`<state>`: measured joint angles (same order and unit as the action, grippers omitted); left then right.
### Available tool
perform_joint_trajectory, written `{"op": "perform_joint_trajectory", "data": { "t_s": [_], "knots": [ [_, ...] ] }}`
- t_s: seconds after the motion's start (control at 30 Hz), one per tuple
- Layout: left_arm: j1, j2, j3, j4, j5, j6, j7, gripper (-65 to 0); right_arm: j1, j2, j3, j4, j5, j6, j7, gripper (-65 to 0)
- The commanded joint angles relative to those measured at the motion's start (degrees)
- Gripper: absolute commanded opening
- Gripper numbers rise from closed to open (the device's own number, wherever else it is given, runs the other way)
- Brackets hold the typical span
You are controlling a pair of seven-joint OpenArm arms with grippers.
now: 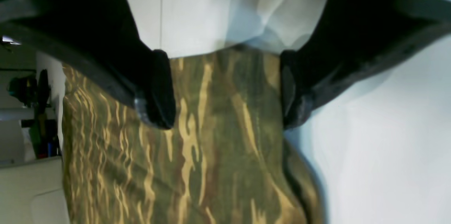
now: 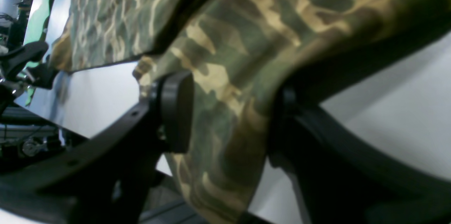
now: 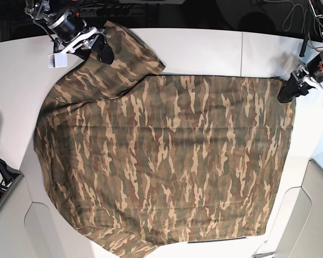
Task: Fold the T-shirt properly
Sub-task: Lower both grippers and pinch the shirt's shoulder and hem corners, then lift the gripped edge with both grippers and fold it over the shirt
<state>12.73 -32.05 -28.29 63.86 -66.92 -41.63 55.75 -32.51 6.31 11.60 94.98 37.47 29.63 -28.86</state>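
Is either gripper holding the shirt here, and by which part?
Neither yet. Right gripper has its jaws part open around a bunched sleeve. Left gripper straddles a corner, jaws open.

T-shirt spread over white table

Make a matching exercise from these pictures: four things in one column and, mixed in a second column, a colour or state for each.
Things:
1. T-shirt
2. left gripper
3. right gripper
4. table

Colours or states:
a. white
b. jaws wide apart, astride the cloth's edge
c. brown, green and tan camouflage
d. part open around a bunch of cloth

Pairs: 1-c, 2-b, 3-d, 4-a
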Motion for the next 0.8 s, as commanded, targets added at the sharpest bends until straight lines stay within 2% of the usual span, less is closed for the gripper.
{"op": "perform_joint_trajectory", "data": {
  "t_s": [0.0,0.07,0.1,0.13,0.2,0.23,0.33,0.6,0.77],
  "knots": [
    [0.74,-0.35,0.42,0.07,4.04,1.63,2.99,-28.6,-0.37,0.17,0.02,0.22,-1.03,-0.26,-1.40,-34.0],
    [0.74,-0.35,0.42,0.31,3.58,1.63,2.95,-42.4,-0.35,0.17,0.02,0.22,-1.05,-0.26,-1.38,-35.7],
    [0.74,-0.35,0.42,0.31,3.10,1.63,2.93,-49.4,-0.35,0.17,0.02,0.22,-1.05,-0.26,-1.38,-39.5],
    [0.74,-0.35,0.42,0.31,2.40,1.63,2.95,-55.7,-0.35,0.17,0.02,0.22,-1.05,-0.26,-1.36,-45.4],
    [0.72,-0.37,0.42,0.33,0.70,1.63,2.93,-64.0,-0.22,0.17,0.02,0.22,-1.05,-0.22,-1.25,-61.0],
    [0.59,-0.39,0.42,0.33,-0.24,1.63,2.95,-65.0,-0.17,0.17,0.02,0.24,-1.05,0.24,-1.25,-65.0],
    [0.44,-0.61,0.09,0.74,-2.47,1.63,2.99,-65.0,-0.04,0.15,0.59,0.79,-0.76,2.25,-1.38,-65.0],
    [0.61,-0.66,-7.26,11.13,-2.78,1.63,4.94,-65.0,0.17,0.17,6.14,9.49,6.29,2.34,-4.00,-65.0],
    [-0.74,-0.68,-9.92,14.47,-2.71,1.63,4.26,-65.0,6.21,0.24,10.29,12.55,8.41,2.34,-4.87,-65.0]
  ]
}}
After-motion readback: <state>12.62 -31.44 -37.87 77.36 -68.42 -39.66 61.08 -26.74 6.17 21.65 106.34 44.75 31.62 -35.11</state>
